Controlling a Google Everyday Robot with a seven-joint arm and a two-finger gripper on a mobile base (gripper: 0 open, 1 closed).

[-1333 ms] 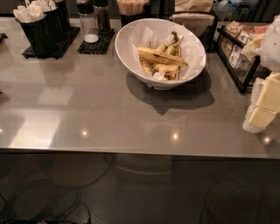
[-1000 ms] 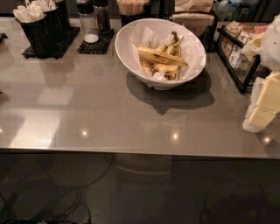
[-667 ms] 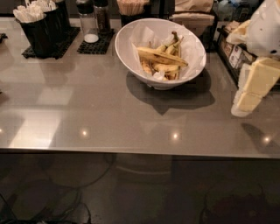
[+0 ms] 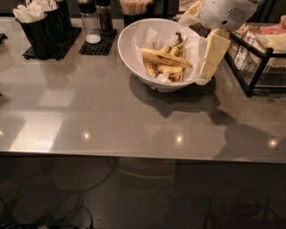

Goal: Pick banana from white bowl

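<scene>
Utensil caddy (image 4: 39, 27): black, far left on the counter (image 4: 111, 116), unmoved.
White bowl (image 4: 130, 51): paper-lined, same spot at the counter's back.
Banana (image 4: 166, 58): lies across the bowl's inside, atop shorter ones.
Gripper (image 4: 208, 67): has swung left from the right edge, now at the bowl's right rim; open, holding nothing.

The gripper (image 4: 212, 56), far back on the right of the scene, is pale cream, flat and blocky with squared edges. Above it sits a rounded, glossy white housing (image 4: 225, 12) with a patch of small dark vent slots on its right side.
</scene>
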